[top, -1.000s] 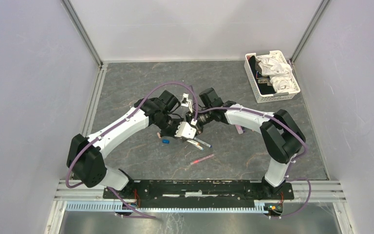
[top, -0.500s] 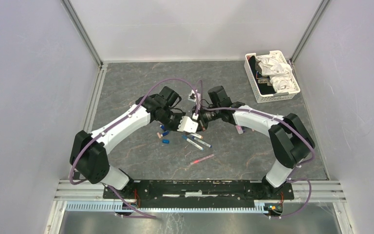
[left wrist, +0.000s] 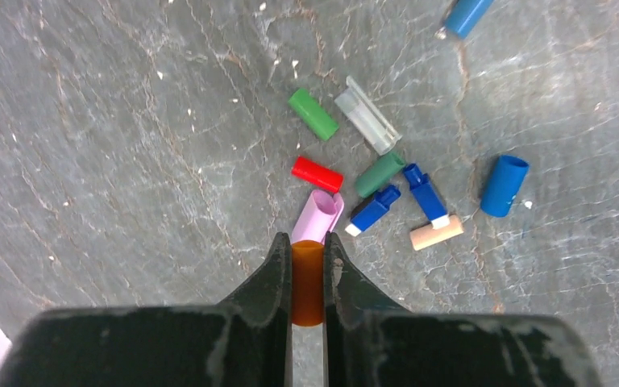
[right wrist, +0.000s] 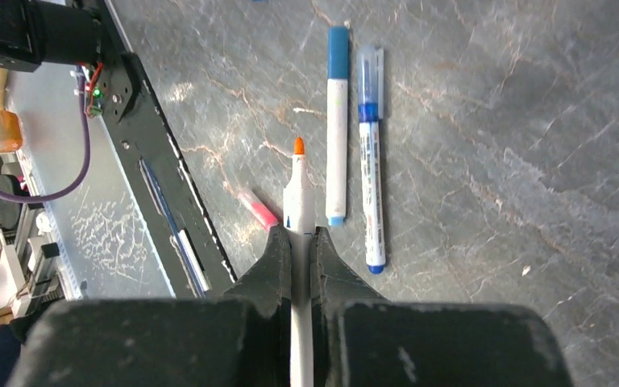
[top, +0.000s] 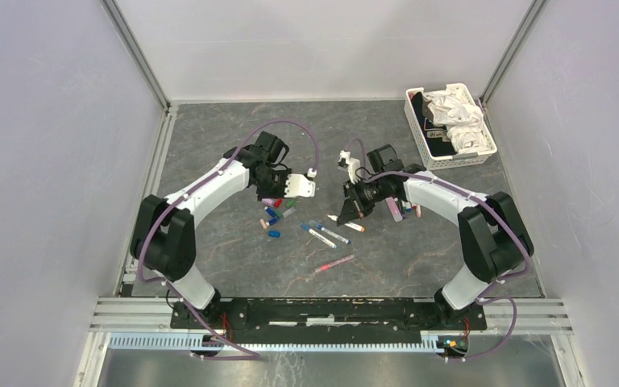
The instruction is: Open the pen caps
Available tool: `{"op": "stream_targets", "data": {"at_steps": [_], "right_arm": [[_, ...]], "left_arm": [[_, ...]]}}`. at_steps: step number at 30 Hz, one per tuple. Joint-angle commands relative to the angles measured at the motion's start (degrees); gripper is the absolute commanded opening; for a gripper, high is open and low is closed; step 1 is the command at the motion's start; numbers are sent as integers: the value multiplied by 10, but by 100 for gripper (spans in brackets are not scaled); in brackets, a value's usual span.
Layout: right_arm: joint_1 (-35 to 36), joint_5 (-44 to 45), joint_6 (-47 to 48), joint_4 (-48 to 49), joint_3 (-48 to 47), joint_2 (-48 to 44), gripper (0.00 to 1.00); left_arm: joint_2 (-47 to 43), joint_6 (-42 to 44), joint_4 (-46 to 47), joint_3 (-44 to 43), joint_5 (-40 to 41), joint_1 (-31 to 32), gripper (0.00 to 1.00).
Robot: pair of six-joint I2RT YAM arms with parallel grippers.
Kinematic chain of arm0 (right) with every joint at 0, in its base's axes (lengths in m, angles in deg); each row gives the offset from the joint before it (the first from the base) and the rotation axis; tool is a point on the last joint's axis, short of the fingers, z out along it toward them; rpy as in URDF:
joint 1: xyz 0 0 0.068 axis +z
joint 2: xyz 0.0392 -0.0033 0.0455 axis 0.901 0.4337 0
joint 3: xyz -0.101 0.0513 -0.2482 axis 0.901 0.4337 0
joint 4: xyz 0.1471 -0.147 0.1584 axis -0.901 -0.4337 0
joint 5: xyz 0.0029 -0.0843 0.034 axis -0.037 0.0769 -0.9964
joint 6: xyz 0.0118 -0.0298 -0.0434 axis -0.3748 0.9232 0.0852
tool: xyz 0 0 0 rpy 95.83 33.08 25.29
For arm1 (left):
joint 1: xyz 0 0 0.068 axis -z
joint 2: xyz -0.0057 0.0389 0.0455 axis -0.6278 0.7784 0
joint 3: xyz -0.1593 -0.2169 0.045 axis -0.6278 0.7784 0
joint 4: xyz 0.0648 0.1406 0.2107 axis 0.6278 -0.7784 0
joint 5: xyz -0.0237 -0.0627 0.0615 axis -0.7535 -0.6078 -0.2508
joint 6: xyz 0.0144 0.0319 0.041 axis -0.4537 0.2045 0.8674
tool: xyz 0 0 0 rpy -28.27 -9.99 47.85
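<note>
— On the grey table [top: 209, 137], where is there room to move?

— There is lots at the back, and some on the near side too. Walls [top: 48, 161] stand on three sides. A metal rail [top: 153, 165] runs down the left edge. A white basket [top: 454, 160] sits in the far right corner, well away from both claws.

— How do the arms stand?

— Both are bent like elbows and reach in to the middle. The left arm [top: 209, 189] points its claw to the right. The right arm [top: 439, 193] points its claw to the left and down. There is a gap between the two claws.

— What about the left claw [left wrist: 307, 246]?

— It is pinched tight on an orange cap [left wrist: 307, 286], held above the table. Under it lie the other pen caps [left wrist: 317, 174], green, red, pink and blue, all close together.

— And the right claw [right wrist: 300, 235]?

— It is squeezed on a white pen [right wrist: 297, 193] with a bare orange tip. Below it two blue pens [right wrist: 337, 121] lie side by side. A pink pen [right wrist: 256, 210] lies nearer the black bar [right wrist: 149, 153] at the near edge.
</note>
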Motion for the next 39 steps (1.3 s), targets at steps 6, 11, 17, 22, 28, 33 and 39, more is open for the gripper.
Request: {"op": "stream_targets", "data": {"at_steps": [6, 11, 17, 22, 28, 33, 39], "right_arm": [[-26, 186, -25, -13, -15, -31, 0], [-59, 386, -59, 23, 24, -71, 0], [-88, 502, -67, 74, 84, -108, 0], [-97, 553, -62, 86, 79, -81, 0], [-99, 577, -58, 104, 75, -58, 11], [-100, 580, -58, 101, 66, -41, 30], [-99, 568, -63, 102, 66, -67, 41]], "left_arm": [[17, -86, 44, -7, -16, 24, 3], [62, -143, 75, 1, -21, 38, 5], [96, -168, 87, -5, -10, 38, 11], [109, -188, 86, -16, -6, 38, 36], [87, -191, 52, -35, -5, 37, 52], [61, -203, 5, -84, -18, 23, 64], [0, -215, -53, -153, -29, 14, 100]]}}
